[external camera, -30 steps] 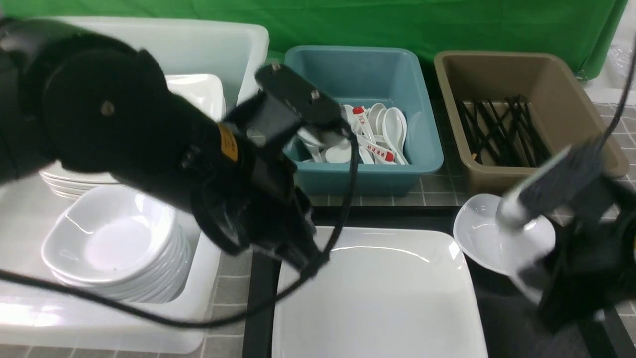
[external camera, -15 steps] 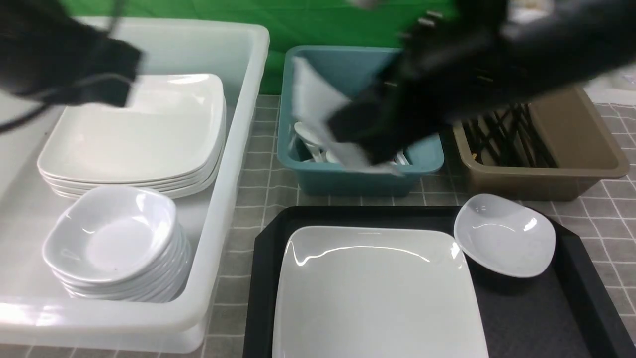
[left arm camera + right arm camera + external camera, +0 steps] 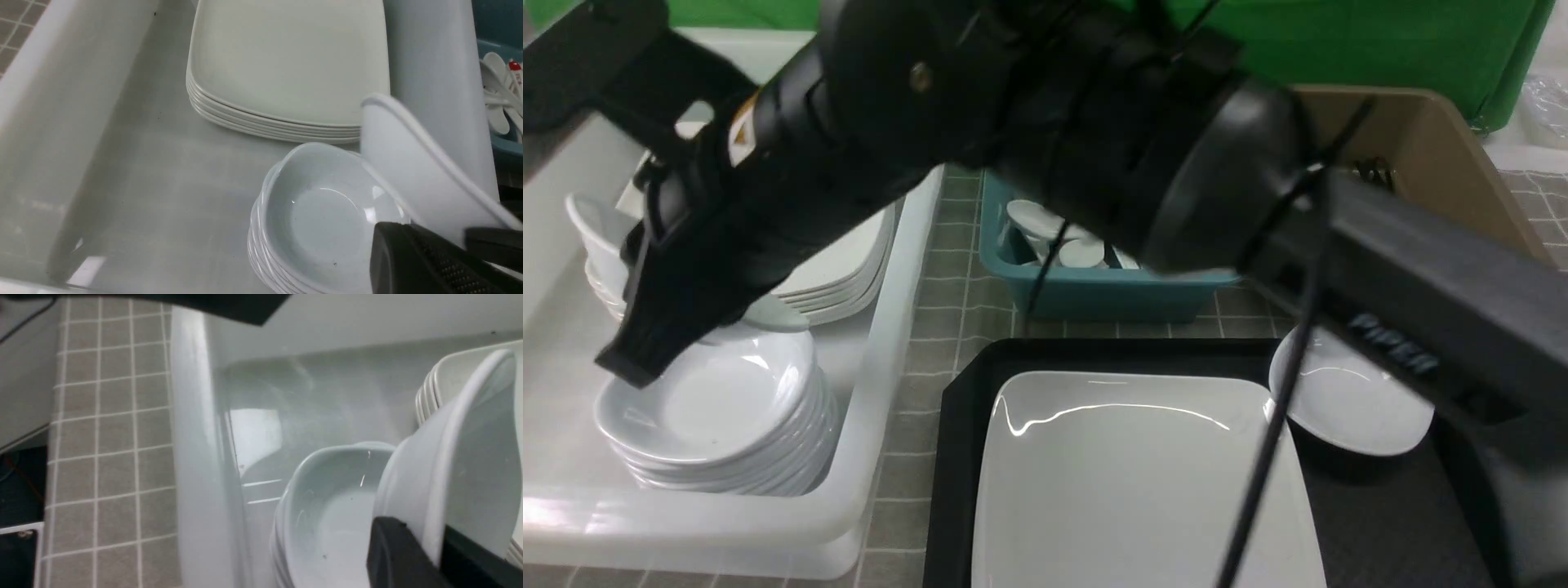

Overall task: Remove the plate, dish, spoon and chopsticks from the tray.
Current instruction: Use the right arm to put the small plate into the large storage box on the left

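From the front, the plate lies on the tray with a small dish at the tray's far right corner. The right arm reaches across into the white bin, bringing the right gripper over the stack of dishes. The left wrist view shows the right gripper pinching the wall of an upright dish just above that stack. In the right wrist view, the right gripper is pressed together on the rim of the same dish, tilted above the stack.
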Controlling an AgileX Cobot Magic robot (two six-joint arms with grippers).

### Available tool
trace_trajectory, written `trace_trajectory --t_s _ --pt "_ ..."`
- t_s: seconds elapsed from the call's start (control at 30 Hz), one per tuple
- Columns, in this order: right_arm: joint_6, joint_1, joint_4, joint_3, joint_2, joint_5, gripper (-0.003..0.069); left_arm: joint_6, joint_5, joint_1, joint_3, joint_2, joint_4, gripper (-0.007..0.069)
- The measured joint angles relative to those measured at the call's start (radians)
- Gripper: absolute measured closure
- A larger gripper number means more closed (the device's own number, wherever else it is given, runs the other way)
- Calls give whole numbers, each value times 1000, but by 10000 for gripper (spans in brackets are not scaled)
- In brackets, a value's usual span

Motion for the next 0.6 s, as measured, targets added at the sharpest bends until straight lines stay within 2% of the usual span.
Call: trace_trajectory --t_s 0.2,0.27,0.3,0.4,0.43,0.53,0.6 --pt "67 3 -57 -28 87 0 543 0 -4 0 8 -7 -18 623" --pt "105 3 -59 -29 98 7 446 0 -4 0 8 -7 -18 623" --pt "110 3 -59 -29 99 9 437 0 -4 0 8 -7 -18 623" --pt "229 4 -60 -39 93 48 239 0 -6 0 8 -7 -21 623" --pt "244 4 -61 -43 83 73 198 2 -8 0 8 -7 -22 623" --pt "261 4 -62 -64 60 124 138 12 -9 0 8 -7 -30 623" --pt "248 4 -78 -90 29 183 125 39 -9 0 8 -7 -55 623"
